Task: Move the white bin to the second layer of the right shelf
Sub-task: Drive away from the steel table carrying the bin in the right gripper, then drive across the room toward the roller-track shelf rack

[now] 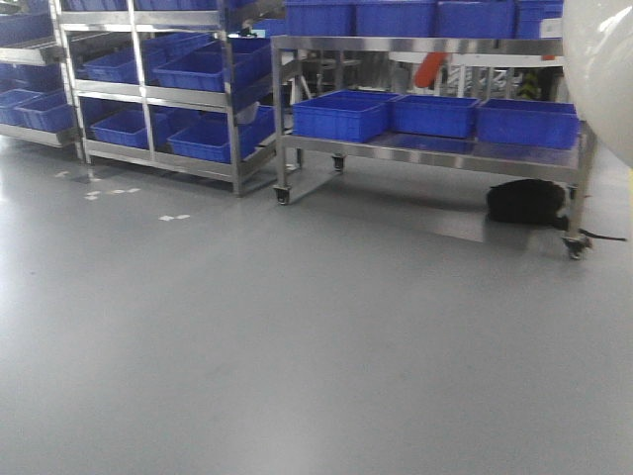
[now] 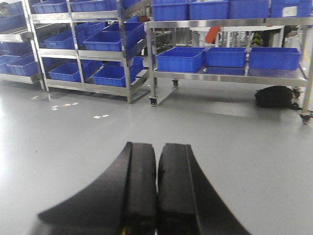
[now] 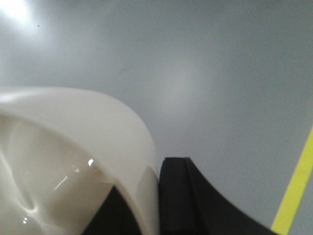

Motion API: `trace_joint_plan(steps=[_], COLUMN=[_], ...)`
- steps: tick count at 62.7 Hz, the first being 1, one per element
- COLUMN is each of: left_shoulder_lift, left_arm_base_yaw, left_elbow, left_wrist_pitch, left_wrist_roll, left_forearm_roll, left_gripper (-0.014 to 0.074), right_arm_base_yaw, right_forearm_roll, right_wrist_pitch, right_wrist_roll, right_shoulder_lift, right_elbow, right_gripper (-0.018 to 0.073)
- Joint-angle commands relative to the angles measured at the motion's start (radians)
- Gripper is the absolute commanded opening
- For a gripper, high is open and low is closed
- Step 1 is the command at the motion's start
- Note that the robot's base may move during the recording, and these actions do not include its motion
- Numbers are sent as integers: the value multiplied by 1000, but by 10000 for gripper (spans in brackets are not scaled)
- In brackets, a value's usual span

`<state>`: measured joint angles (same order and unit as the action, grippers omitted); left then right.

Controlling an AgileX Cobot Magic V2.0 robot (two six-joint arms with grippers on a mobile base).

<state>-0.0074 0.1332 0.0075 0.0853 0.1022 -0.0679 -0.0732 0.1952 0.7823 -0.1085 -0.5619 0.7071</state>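
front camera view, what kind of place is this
Probably a warehouse or factory storage area: steel racks loaded with blue crates, a steel shelf on castors, and a smooth grey floor with a yellow line painted on it.

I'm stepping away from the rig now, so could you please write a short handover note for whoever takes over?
Left gripper: shut, empty.
Right gripper: shut on the bin rim, bin held above the floor.
Done: bin is in hand.
Left: carry it to the right shelf's second layer and set it down; I can pick out that shelf in these views.
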Motion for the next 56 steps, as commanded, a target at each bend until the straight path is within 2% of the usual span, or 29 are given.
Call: trace_joint_plan(steps=[1, 56], left_shoulder_lift=[-14, -14], left_arm_base_yaw=[3, 3], left_elbow=[37, 37], left_wrist_pitch=[-85, -85], left_wrist_roll=[-3, -3], left_forearm_roll=[-6, -6], left_gripper=[85, 85], right_arm_base_yaw=[6, 6], right_forearm_roll=[20, 20], right_wrist_pitch=[-86, -86], right_wrist_roll=[2, 2], right_shoulder_lift=[-7, -7], right_elbow=[29, 29], right_gripper=[57, 57])
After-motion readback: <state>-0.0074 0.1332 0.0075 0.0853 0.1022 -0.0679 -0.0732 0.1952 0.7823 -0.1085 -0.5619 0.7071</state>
